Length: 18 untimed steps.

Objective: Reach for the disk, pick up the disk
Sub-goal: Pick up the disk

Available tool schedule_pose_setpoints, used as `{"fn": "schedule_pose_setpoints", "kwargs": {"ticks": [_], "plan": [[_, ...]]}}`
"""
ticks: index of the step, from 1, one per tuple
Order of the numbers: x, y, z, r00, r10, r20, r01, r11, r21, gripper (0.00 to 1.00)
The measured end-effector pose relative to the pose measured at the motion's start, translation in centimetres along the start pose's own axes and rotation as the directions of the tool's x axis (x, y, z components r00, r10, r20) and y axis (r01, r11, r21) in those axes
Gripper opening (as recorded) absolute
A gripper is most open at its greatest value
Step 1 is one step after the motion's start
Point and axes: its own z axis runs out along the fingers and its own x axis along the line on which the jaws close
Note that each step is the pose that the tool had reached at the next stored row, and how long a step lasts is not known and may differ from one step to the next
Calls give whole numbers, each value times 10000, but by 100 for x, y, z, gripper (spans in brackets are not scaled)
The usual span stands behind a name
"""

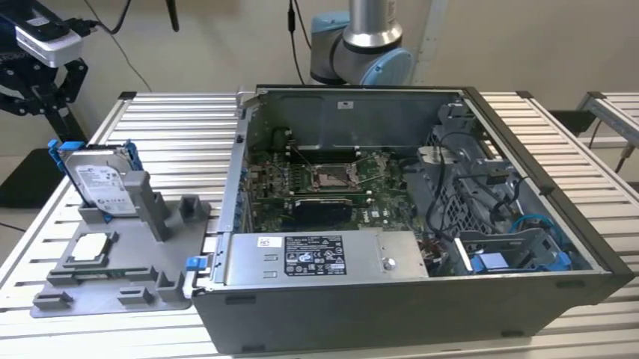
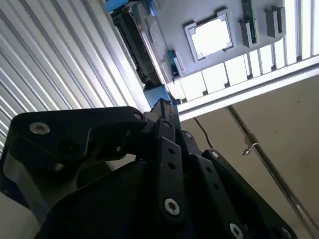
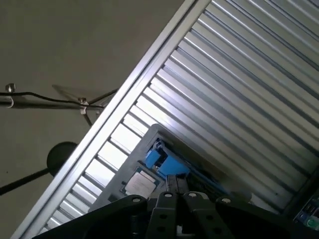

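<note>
Claw (image 1: 44, 101) hangs high at the exterior view's left, seemingly out past the table's edge, above and well apart from the disk (image 1: 100, 179). Its tips look drawn together, with nothing held. The disk stands on edge, upright, in a grey holder (image 1: 150, 209) on the slatted table (image 1: 170, 127), label facing out, blue rails (image 1: 55, 161) along its sides. An open computer case (image 1: 399, 299) sits just beside the holder, toward the exterior view's right.

Second wrist view: the claw (image 2: 166, 107) points toward the disk (image 2: 144, 45), seen nearly edge-on beyond it. A small square chip (image 2: 212, 37) lies in the holder's flat tray farther off. No contact.

First wrist view: the disk's blue rails (image 3: 167, 164) show just past the claw (image 3: 175, 181), with the chip (image 3: 139, 181) beside them.

Judgement: this is the reach step, and the pick-up has not begun. The grasp calls for the claw to open wider than the disk is thick, line up across its top edge, and descend straight, clear of the holder's posts.
</note>
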Motion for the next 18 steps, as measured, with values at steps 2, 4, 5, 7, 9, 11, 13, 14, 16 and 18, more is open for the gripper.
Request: {"fn": "schedule_pose_setpoints", "kwargs": {"ticks": [2,4,5,7,9,11,13,14,16,18], "plan": [[0,1,0,9994,-353,-14,353,9994,0,0],[0,1,0,9975,-712,-27,712,9975,-1,0],[0,1,0,9960,-897,-34,897,9960,-1,0],[0,0,0,9920,-1265,-48,1265,9920,-3,0],[0,0,0,9868,-1621,-62,1621,9868,-4,0],[0,0,0,9801,-1986,-76,1986,9801,-7,0],[0,0,0,9723,-2337,-89,2337,9723,-10,0],[0,0,0,9679,-2510,-96,2510,9680,-11,0],[0,1,0,9580,-2867,-110,2867,9580,-15,0],[0,0,0,9470,-3210,-123,3210,9471,-19,0]]}}
